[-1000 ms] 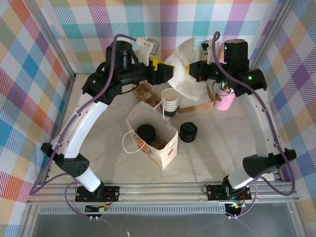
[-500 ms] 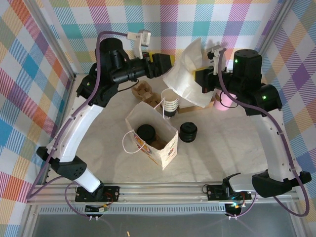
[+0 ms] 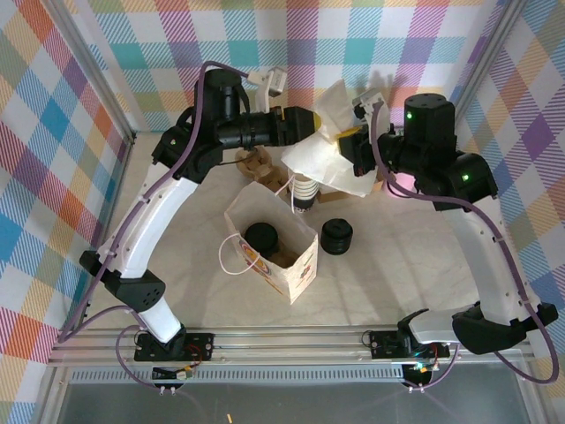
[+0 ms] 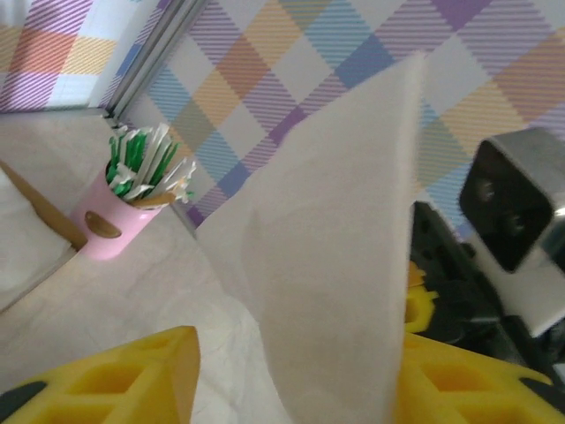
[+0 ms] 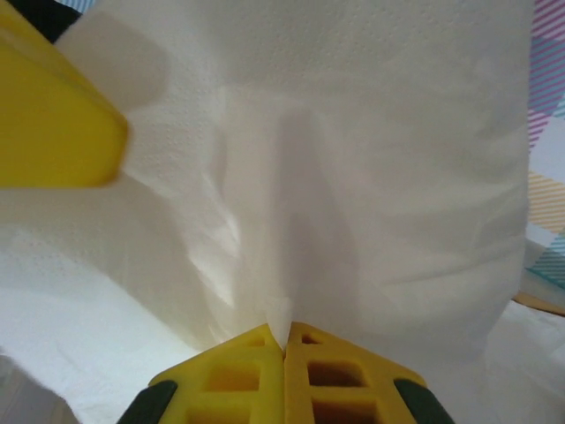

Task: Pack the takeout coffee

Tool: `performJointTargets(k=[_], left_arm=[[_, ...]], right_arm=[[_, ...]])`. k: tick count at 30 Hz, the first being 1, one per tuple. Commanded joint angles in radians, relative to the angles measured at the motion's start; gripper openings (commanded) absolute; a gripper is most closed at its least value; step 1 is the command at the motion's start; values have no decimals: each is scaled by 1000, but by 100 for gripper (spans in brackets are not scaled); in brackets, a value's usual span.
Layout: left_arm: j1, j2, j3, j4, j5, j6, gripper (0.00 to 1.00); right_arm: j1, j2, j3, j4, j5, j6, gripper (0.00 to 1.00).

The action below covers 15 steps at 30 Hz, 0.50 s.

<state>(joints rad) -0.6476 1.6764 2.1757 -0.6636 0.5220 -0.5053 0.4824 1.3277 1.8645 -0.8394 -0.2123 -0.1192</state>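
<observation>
White napkin (image 3: 328,152) pinched in the right claw (image 5: 284,340); left claw (image 4: 291,375) spread around its edge. Opposing pulls could tear it, or drop it outside the paper bag (image 3: 296,265)

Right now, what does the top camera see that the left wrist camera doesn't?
Top camera: the white paper bag with the black-lidded takeout coffee inside, the stack of cream paper cups and the squat stack of black plastic lids. Left wrist camera: the green and white sticks, up close. Both: the white paper napkin and the round pink cup holding those sticks.
</observation>
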Motion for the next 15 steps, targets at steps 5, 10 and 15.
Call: performJointTargets(k=[5,10,15], left_arm=[[-7,-10,32,-105,14,17,21],[-1,-34,1,-94,25,18,6],[21,-53,-38,-66,83,15,8]], right_arm=[[22,-11,-31,20,8,-73,0],[23,-31,-82,56,13,-102,1],[21,-84,-172,102,21,-142,1]])
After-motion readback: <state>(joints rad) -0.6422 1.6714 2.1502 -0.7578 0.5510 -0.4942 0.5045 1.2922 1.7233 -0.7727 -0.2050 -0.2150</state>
